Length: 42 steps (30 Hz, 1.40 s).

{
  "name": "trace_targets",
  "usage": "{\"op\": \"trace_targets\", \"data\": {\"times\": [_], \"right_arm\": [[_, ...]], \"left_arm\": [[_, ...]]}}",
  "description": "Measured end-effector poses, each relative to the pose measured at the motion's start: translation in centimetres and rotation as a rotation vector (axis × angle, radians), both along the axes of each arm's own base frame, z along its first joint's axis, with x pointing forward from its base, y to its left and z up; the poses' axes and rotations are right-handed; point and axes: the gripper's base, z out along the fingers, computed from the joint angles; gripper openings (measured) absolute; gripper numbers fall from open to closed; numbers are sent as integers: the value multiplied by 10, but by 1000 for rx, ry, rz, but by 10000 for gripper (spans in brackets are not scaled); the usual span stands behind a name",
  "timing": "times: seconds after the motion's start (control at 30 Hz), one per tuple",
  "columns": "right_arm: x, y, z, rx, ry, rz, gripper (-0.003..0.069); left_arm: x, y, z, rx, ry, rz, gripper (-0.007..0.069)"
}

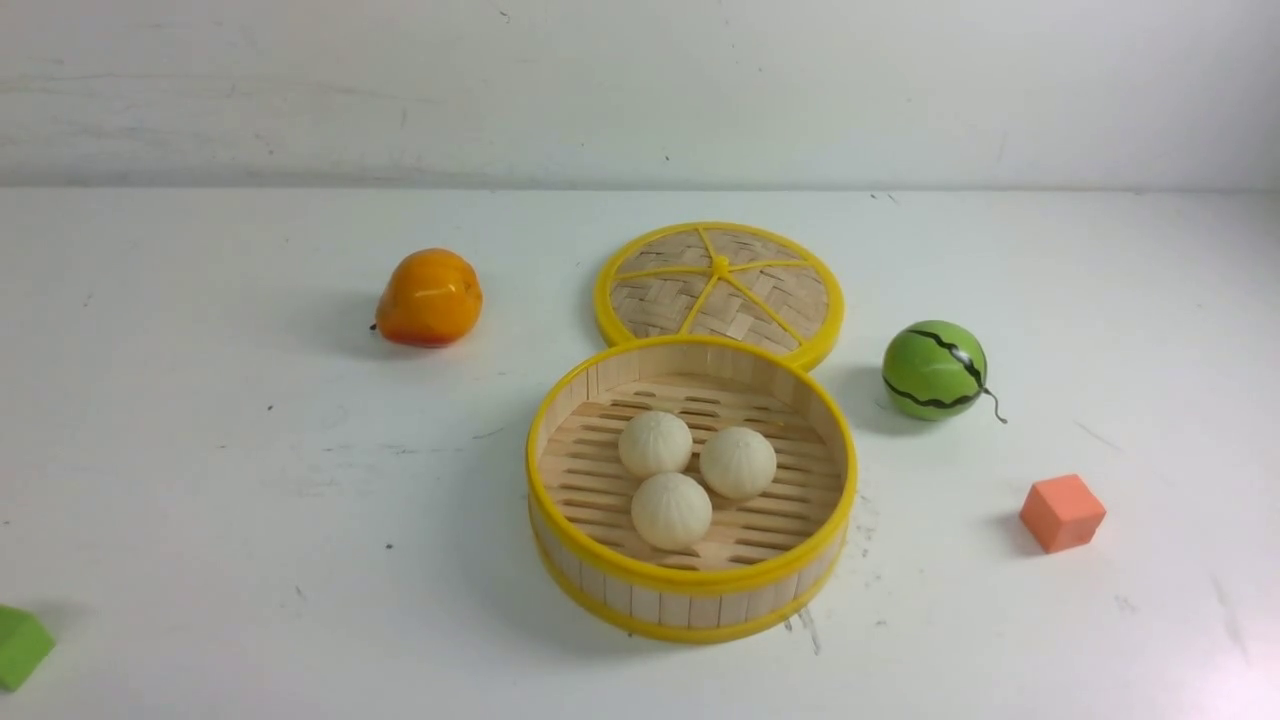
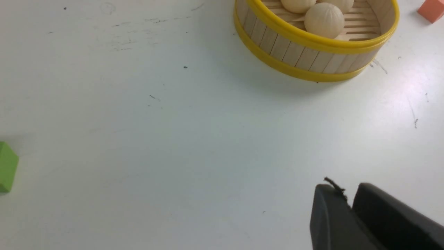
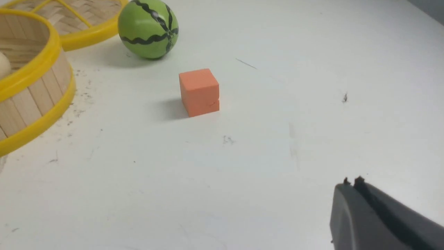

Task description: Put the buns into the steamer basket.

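Observation:
The steamer basket (image 1: 690,605) stands at the middle of the table. Three cream-white buns (image 1: 655,443) (image 1: 738,462) (image 1: 671,510) lie together on its slatted floor. Neither gripper shows in the front view. In the left wrist view my left gripper (image 2: 343,187) hovers over bare table, well short of the basket (image 2: 301,55). Its jaws stand a narrow gap apart with nothing between them. A bun (image 2: 324,20) shows over the rim. My right gripper (image 3: 351,182) is shut and empty, away from the basket (image 3: 34,90).
The woven lid (image 1: 720,285) lies flat just behind the basket. An orange fruit (image 1: 430,298) sits at the back left and a green watermelon ball (image 1: 935,370) at the right. An orange cube (image 1: 1062,512) is at the front right, a green block (image 1: 20,645) at the front left edge.

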Motion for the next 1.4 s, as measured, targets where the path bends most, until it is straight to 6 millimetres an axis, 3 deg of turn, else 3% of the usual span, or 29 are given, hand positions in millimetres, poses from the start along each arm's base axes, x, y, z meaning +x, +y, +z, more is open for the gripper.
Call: {"op": "trace_targets", "data": {"times": [1.1,1.23,1.33,1.4], "right_arm": [[-1,0,0,1,14,0,-1],[-1,0,0,1,14,0,1],[-1,0,0,1,14,-1,1],[-1,0,0,1,14,-1,1]], "left_arm": [[1,-1,-3,0,-3,0,118],[4,-5,2,-93,-92,0,89],[10,-7,3,-193,-253,57,-13],[12,-6,-3,-219,-344,109,-14]]}}
